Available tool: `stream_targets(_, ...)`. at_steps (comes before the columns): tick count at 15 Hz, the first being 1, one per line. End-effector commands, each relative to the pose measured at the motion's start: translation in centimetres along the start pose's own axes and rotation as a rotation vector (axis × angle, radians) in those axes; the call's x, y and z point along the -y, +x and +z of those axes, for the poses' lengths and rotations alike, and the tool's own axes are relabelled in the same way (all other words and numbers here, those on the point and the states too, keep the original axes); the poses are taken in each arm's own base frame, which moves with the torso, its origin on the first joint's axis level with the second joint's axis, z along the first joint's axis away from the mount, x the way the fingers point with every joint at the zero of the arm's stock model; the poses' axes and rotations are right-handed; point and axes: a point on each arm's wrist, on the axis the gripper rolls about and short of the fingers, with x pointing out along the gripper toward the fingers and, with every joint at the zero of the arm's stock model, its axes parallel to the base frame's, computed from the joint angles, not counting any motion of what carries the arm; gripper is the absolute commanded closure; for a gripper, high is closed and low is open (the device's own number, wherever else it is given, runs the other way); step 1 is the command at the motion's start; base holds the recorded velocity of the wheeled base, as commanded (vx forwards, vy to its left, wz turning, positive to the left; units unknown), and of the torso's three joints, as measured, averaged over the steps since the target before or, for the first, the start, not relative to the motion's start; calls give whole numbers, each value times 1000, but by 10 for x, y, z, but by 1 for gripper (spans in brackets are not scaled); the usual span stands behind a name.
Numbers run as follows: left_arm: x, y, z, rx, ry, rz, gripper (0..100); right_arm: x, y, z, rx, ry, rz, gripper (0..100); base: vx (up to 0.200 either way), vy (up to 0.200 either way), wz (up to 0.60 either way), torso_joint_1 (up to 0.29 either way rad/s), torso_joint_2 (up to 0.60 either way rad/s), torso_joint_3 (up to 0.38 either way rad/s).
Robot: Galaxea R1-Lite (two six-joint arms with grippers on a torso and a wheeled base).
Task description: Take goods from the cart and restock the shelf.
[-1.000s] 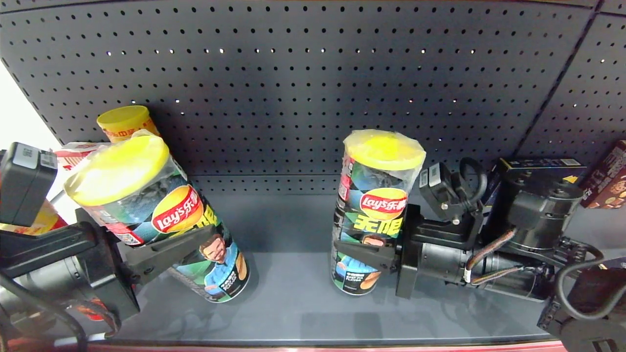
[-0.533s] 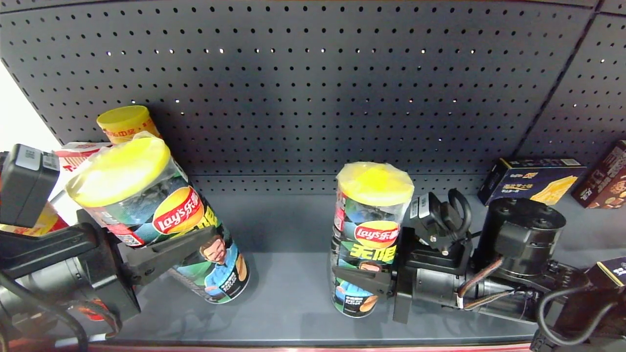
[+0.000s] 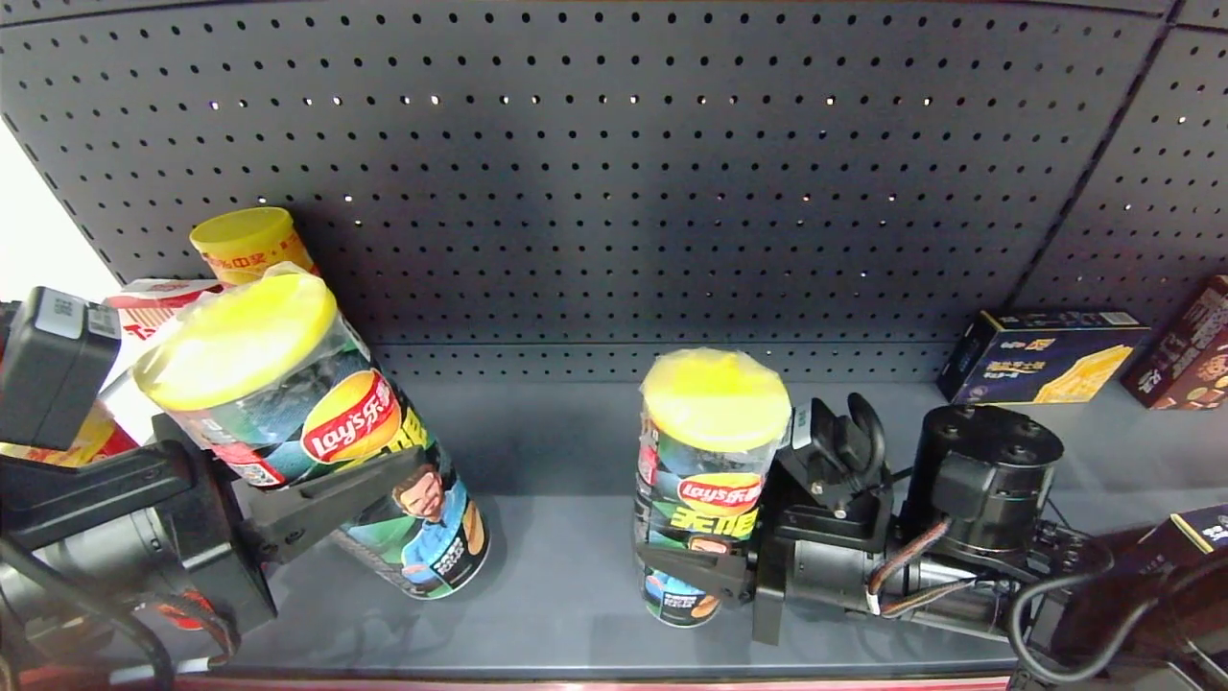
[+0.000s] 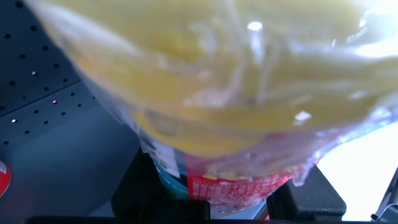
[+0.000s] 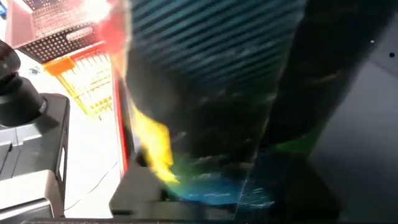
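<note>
Two chip cans with yellow lids are held over the grey shelf (image 3: 566,432). The left chip can (image 3: 317,432) leans toward the left, its base on or just above the shelf, and my left gripper (image 3: 288,499) is shut on its middle. Its wrapped yellow lid (image 4: 236,74) looms close in the left wrist view. The right chip can (image 3: 705,485) stands upright near the shelf's front edge with my right gripper (image 3: 705,566) opening around its lower half. Its dark side (image 5: 224,99) fills most of the right wrist view.
Another yellow-lidded can (image 3: 251,245) and a red-and-white pack (image 3: 149,302) stand at the back left. A dark blue box (image 3: 1046,355) and a brown box (image 3: 1190,350) lie at the back right. A black pegboard (image 3: 614,173) backs the shelf. A red cart (image 5: 81,56) is seen below.
My right gripper has lowered the right chip can and drawn it toward the shelf's front edge and slightly left. The left arm and its can have barely moved.
</note>
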Motion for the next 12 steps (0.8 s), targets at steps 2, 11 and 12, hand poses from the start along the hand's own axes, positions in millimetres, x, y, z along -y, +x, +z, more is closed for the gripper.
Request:
stream_targets(2,0,0,-1,-2,-1,0,100,0,0,0,-3,-1,-29,0,0,0,0,0,0,0)
stream_targets(11,1,0,0,1,4,-3,100,-22,-84,42,122,-73,-136,0,0,0,0,0,0,0)
stream_targets(12,1,0,0,2,6,-1,100,-26,-100,51,158,-96,-162,0,0,0,0,0,0,0)
